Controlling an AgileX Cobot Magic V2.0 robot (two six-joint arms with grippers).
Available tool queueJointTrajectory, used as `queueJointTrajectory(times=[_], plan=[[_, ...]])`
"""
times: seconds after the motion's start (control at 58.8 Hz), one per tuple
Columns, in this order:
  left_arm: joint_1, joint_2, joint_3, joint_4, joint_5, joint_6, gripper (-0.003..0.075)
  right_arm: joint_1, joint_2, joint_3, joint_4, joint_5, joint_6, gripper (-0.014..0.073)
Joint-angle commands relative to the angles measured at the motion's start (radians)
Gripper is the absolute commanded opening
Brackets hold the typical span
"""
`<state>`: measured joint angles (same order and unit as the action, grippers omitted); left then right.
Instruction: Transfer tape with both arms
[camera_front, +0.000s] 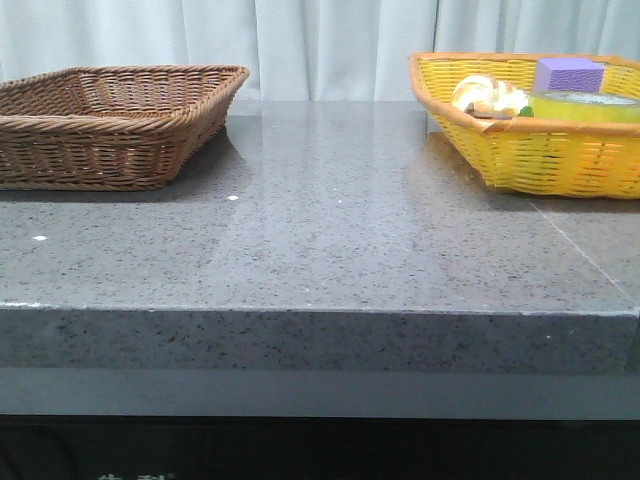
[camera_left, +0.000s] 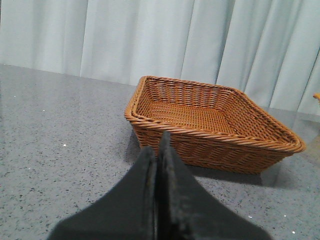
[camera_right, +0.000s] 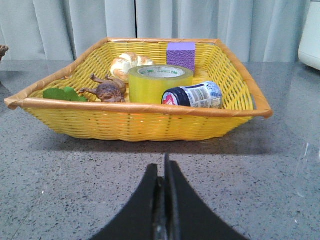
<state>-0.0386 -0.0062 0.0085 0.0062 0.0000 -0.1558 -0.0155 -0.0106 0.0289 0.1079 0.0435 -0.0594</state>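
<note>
The yellow tape roll (camera_right: 160, 83) lies flat in the yellow wicker basket (camera_right: 140, 122), its white core with green print facing up. In the front view the tape (camera_front: 585, 105) shows at the far right inside the same basket (camera_front: 540, 160). My right gripper (camera_right: 163, 167) is shut and empty, low over the table a short way in front of the basket. My left gripper (camera_left: 159, 145) is shut and empty, just in front of the brown wicker basket (camera_left: 210, 125). Neither arm shows in the front view.
The yellow basket also holds a purple cube (camera_right: 180, 54), a bread roll (camera_right: 127, 64), a brown toy creature (camera_right: 106, 90), a green leaf (camera_right: 62, 94) and a small jar on its side (camera_right: 195, 96). The brown basket (camera_front: 110, 125) is empty, back left. A white object (camera_right: 311, 35) stands far right.
</note>
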Motion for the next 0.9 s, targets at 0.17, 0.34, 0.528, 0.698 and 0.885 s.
queueJointTrajectory(times=[0.17, 0.34, 0.528, 0.698, 0.885], plan=[[-0.008, -0.017, 0.004, -0.006, -0.106, 0.000, -0.0020, -0.002, -0.027, -0.049, 0.048, -0.066, -0.009, -0.0068], [-0.008, -0.015, -0.123, -0.006, 0.000, 0.000, -0.0020, -0.002, -0.026, -0.148, 0.074, 0.025, -0.009, -0.0068], [-0.008, 0.011, -0.315, 0.029, 0.167, 0.000, -0.0020, -0.002, -0.006, -0.326, 0.074, 0.157, -0.009, -0.0068], [-0.008, 0.114, -0.546, 0.058, 0.321, 0.009, -0.0020, -0.002, 0.094, -0.512, 0.072, 0.268, -0.009, -0.0068], [-0.008, 0.298, -0.778, 0.061, 0.525, 0.026, -0.0020, -0.002, 0.275, -0.723, 0.072, 0.426, -0.009, -0.0068]])
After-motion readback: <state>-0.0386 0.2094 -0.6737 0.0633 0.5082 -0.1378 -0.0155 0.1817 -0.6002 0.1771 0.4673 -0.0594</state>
